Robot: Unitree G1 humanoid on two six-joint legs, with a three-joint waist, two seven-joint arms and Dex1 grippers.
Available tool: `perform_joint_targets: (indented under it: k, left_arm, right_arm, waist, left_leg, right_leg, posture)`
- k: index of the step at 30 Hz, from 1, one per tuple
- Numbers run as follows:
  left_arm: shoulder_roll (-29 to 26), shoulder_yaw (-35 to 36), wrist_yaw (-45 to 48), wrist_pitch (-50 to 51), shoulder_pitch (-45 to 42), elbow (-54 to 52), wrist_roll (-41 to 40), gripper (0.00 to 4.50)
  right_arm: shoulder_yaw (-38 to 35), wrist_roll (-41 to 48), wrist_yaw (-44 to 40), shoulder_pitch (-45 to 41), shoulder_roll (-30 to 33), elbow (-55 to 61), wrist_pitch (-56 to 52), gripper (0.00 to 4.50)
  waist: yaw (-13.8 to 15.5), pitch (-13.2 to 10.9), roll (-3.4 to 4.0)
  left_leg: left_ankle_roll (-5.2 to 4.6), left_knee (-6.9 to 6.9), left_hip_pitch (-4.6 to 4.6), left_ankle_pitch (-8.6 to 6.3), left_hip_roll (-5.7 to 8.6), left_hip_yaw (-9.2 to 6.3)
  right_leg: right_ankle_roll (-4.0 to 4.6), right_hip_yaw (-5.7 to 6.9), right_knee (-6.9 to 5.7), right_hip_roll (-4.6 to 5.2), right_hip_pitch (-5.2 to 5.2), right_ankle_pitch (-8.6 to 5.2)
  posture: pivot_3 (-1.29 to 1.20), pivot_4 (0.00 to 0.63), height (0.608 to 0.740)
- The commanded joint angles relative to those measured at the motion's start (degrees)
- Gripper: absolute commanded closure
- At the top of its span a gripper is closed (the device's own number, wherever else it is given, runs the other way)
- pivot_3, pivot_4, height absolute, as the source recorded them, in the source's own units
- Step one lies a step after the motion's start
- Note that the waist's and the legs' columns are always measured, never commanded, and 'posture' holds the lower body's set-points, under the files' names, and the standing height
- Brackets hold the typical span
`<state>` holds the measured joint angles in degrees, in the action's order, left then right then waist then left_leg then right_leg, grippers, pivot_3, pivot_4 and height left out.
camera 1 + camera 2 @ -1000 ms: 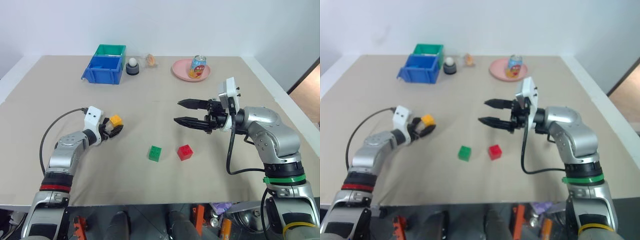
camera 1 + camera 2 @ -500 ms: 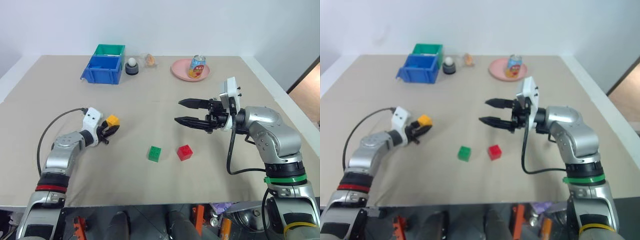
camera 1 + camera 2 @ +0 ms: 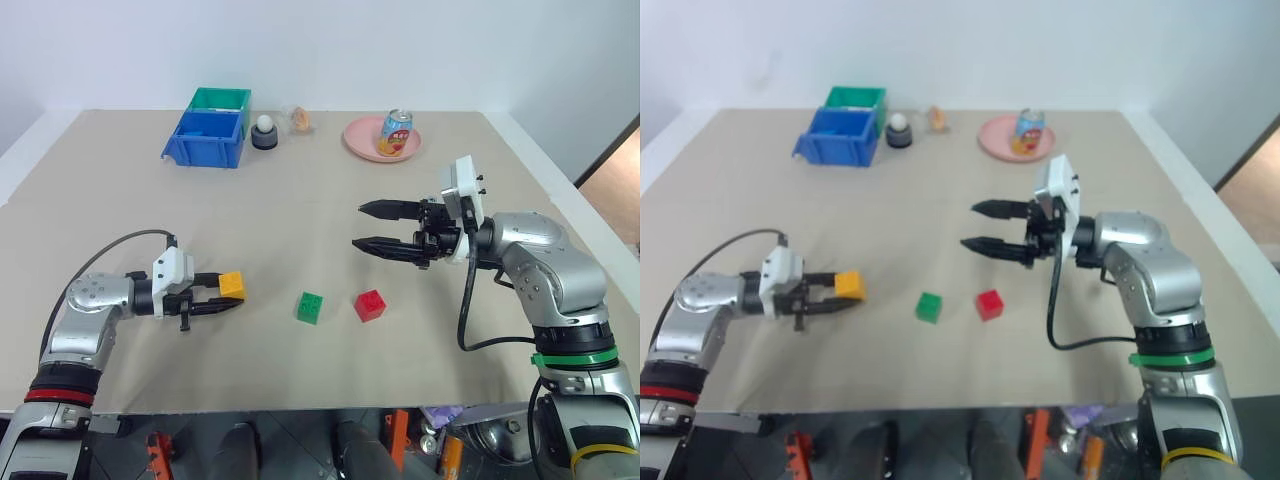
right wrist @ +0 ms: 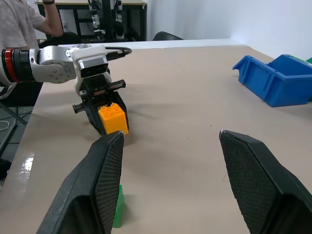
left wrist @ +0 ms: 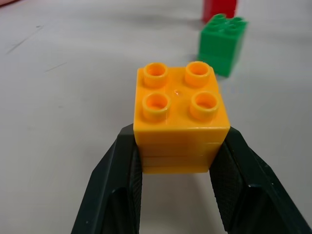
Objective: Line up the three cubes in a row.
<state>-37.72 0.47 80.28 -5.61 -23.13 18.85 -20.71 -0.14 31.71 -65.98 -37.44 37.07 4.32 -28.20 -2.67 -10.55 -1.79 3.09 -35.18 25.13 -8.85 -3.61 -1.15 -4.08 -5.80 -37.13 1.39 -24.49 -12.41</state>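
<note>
On your far left, the left gripper (image 3: 225,296) points toward the right and pinches the yellow cube (image 3: 232,285) between its two black fingers (image 5: 117,190), one on each side face, studs facing up. Whether the cube rests on the table (image 3: 300,200) or sits just above it, you cannot tell. To its right, the green cube (image 3: 310,307) lies on the table, and the red cube (image 3: 369,304) sits near it on the right, the two apart. Above and right of the red cube, your right gripper (image 3: 372,227) hangs over the table pointing left, its fingers spread wide with nothing between them. Along the far edge you see a blue bin (image 3: 208,139) with a green bin (image 3: 221,100) behind it, and further right a pink plate (image 3: 362,139) carrying a can (image 3: 394,133).
</note>
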Motion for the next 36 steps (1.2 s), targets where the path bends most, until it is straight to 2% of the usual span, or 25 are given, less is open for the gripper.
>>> perform_joint_targets:
  k: [1, 12, 20, 23, 28, 36]
  left_arm:
    - [1.1, -0.6, 3.0, 2.1, -3.3, -0.7, -2.5, 3.17]
    - [2.0, -4.4, 10.7, -0.2, -6.8, 5.3, 0.1, 3.17]
    - [1.8, -3.5, 11.3, -3.1, -8.9, 10.5, 1.4, 3.17]
    - [2.0, -3.5, 11.3, -3.9, -9.2, 11.7, 1.7, 3.17]
    - [2.2, -3.7, 11.4, -4.3, -9.0, 11.7, 1.5, 3.17]
    - [1.5, -3.5, 12.1, -4.3, -8.3, 11.9, 1.6, 3.17]
  right_arm:
    - [-1.3, 0.7, 0.0, -0.4, 0.8, 1.5, 0.0, 1.31]
    - [-2.1, 1.4, 0.9, 1.0, 1.8, 4.1, -1.7, 1.31]
    - [-2.7, 3.4, 0.8, 1.9, 3.1, 6.1, -3.3, 1.31]
    - [-3.4, 5.7, -1.7, 2.6, 5.2, 7.0, -5.3, 1.31]
    - [-2.6, 5.7, -4.6, 4.5, 8.3, 7.5, -4.7, 1.31]
    - [-2.6, 5.7, -5.7, 4.7, 9.2, 7.3, -4.6, 1.31]
  waist:
    - [0.1, 0.0, 0.00]
    - [-0.1, 0.0, 0.00]
    - [-0.1, 0.0, 0.00]
    - [-0.1, 0.0, 0.00]
    - [0.0, 0.0, 0.00]
    - [-0.1, 0.0, 0.00]
  left_leg:
    - [0.00, 0.00, 0.00, 0.00, 0.00, -0.02]
    - [-0.02, 0.01, 0.00, -0.01, -0.01, -0.03]
    - [-0.02, -0.01, 0.01, -0.01, 0.00, -0.03]
    - [-0.02, -0.01, 0.01, -0.01, 0.00, -0.02]
    - [-0.02, -0.01, 0.02, -0.01, -0.01, -0.02]
    - [-0.02, -0.02, 0.00, -0.01, -0.01, -0.02]
  right_leg:
    - [0.00, 0.02, 0.00, 0.00, 0.01, 0.00]
    - [-0.01, 0.01, -0.01, -0.05, -0.02, -0.01]
    - [-0.01, 0.01, -0.01, -0.03, 0.00, -0.01]
    - [-0.01, -0.01, 0.00, -0.03, -0.01, -0.02]
    - [-0.02, -0.01, 0.00, -0.03, 0.00, -0.03]
    - [0.00, 0.00, -0.01, -0.04, -0.01, -0.02]
  posture:
    - [0.00, 0.150, 0.740]
    - [0.00, 0.150, 0.740]
    - [0.00, 0.150, 0.740]
    - [0.00, 0.150, 0.740]
    - [0.00, 0.150, 0.740]
    - [0.00, 0.150, 0.740]
